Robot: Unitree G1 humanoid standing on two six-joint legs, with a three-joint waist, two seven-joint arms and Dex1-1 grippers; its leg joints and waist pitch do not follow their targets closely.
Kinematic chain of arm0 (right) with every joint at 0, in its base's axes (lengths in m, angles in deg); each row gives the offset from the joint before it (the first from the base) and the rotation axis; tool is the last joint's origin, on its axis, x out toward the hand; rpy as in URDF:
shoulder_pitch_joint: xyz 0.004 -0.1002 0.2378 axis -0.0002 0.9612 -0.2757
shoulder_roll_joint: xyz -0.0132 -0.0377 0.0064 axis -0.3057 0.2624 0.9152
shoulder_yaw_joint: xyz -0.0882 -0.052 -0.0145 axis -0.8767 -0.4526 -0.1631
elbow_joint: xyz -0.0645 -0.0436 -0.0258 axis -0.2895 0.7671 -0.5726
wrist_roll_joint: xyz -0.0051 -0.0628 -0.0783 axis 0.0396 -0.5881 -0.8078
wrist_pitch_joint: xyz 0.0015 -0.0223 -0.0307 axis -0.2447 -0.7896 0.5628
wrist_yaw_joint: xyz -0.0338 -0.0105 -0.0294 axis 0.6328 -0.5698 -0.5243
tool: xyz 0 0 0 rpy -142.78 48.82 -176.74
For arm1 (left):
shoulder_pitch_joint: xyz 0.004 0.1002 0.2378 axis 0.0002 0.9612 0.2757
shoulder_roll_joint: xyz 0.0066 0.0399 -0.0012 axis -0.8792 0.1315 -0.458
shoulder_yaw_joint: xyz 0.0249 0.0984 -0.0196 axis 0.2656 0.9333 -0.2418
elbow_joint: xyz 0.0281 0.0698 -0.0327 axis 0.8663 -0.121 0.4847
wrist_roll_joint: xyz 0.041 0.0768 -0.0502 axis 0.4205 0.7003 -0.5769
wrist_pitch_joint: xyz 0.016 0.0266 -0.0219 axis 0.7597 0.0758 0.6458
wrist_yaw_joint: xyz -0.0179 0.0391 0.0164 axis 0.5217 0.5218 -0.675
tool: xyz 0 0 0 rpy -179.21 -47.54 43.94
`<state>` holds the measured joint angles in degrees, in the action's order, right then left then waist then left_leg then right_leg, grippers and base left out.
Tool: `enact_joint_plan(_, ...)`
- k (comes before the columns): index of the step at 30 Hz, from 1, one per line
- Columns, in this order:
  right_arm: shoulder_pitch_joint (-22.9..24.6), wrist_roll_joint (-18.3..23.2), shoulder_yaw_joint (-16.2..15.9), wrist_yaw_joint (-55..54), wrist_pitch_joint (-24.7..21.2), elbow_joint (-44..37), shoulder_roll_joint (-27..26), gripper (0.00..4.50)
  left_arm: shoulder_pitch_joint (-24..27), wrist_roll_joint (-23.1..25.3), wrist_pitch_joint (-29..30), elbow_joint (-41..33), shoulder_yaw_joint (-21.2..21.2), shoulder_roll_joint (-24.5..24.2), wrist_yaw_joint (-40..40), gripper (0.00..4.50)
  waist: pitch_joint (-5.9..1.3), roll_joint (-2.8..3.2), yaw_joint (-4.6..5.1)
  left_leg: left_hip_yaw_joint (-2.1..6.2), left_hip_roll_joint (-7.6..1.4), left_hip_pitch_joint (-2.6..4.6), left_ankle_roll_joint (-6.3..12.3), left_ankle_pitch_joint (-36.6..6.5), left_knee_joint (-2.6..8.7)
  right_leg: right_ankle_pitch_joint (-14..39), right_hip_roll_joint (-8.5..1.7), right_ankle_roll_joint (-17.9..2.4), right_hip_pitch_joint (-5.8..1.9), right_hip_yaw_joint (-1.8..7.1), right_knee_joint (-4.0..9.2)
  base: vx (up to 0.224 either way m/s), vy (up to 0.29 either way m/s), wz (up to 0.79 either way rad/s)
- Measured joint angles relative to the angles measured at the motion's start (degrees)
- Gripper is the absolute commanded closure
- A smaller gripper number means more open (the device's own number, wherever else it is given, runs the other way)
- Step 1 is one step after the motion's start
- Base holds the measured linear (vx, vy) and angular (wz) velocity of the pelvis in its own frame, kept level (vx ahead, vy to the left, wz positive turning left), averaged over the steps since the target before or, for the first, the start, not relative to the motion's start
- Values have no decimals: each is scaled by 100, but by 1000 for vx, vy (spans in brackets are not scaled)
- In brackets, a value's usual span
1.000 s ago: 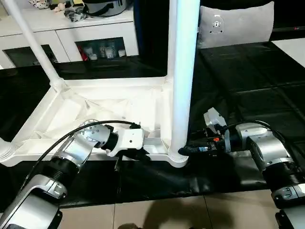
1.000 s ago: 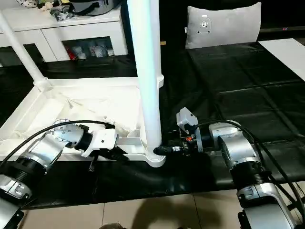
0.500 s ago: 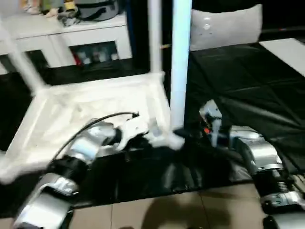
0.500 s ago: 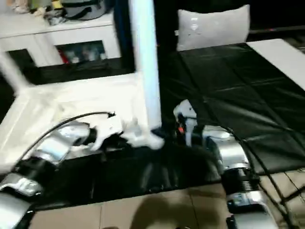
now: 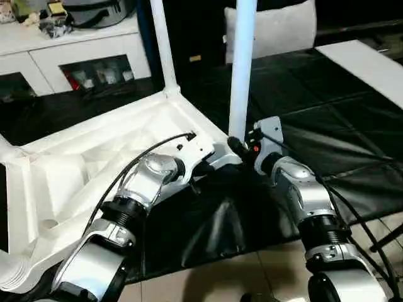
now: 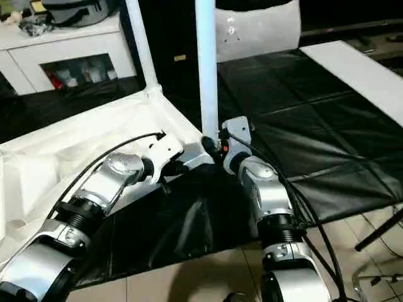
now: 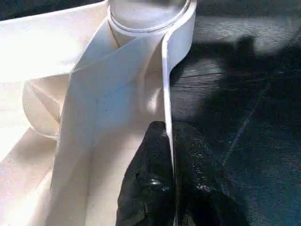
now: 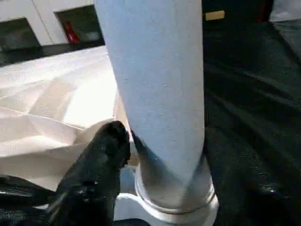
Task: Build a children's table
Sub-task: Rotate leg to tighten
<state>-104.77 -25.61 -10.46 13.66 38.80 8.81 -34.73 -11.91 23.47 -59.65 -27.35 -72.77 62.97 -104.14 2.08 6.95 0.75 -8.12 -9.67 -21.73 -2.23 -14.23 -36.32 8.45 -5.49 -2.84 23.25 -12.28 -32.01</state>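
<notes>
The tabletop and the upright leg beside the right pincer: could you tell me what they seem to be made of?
Tabletop: apparently moulded white plastic, matte, judging by its thin rim and ribbed underside. Leg: a smooth white tube with a soft sheen, probably plastic, though painted metal cannot be ruled out.

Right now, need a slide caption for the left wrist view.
Left gripper's black fingers pinch the thin raised rim of the white plastic tabletop just below a round corner socket, above black floor matting.
</notes>
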Motion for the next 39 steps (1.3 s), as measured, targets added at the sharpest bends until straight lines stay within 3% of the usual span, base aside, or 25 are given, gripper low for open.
enact_joint_plan(6, 420, 120, -203, 942, 538, -217, 456, 100, 158, 2, -416, -77, 68, -248, -308, 450, 0, 0, -109, -10, -18, -9, 1, 1, -5, 29, 15, 1, 31, 4, -30, 0, 0, 0)
enact_joint_plan(11, 768, 322, -313, 1886, 556, -543, 998, 66, 221, 0, -693, -116, 218, -518, -656, 450, 1, 2, -215, -19, -19, 2, -7, 8, -13, 16, 16, -6, 26, 16, -32, 0, 0, 0)
enact_joint_plan(13, 785, 349, -349, 2221, 564, -550, 1286, 35, 238, -1, -829, -116, 284, -650, -848, 450, 1, 2, -267, -28, -18, 13, -9, 9, -16, 11, 16, -4, 21, 26, -31, 0, 0, 0)
enact_joint_plan(18, 768, 385, -374, 2991, 669, -545, 1954, 6, 416, -85, -1496, -165, 373, -1028, -1610, 450, 1, 1, -364, -36, -18, 30, -10, 9, -15, 11, 16, -3, 10, 31, -31, 0, 0, 0)
enact_joint_plan(24, 699, 518, -655, 4143, 592, -586, 2404, 6, 504, -224, -1891, -365, 644, -1341, -2492, 450, -5, -27, -574, -48, -20, 39, -9, 9, -14, 11, 16, -4, 10, 38, -37, 0, 0, 0)
enact_joint_plan(28, 616, 757, -960, 4934, 339, -717, 2482, 47, 524, -239, -2222, -412, 775, -1419, -2874, 450, -4, -52, -694, -58, -20, 47, -9, 9, -15, 11, 14, -4, 9, 48, -38, 0, 0, 0)
enact_joint_plan(31, 529, 750, -1128, 5209, 282, -694, 2520, 80, 599, -240, -2360, -559, 875, -1496, -3112, 450, -6, -89, -756, -60, -22, 63, -9, 9, -15, 12, 14, -4, 9, 50, -44, 0, 0, 0)
enact_joint_plan(39, 412, 751, -1319, 5547, 213, -543, 2450, 138, 603, -241, -2428, -678, 1000, -1532, -3338, 450, -10, -112, -875, -76, -22, 66, -13, 11, -15, 12, 12, -4, 9, 64, -59, 0, 0, 0)
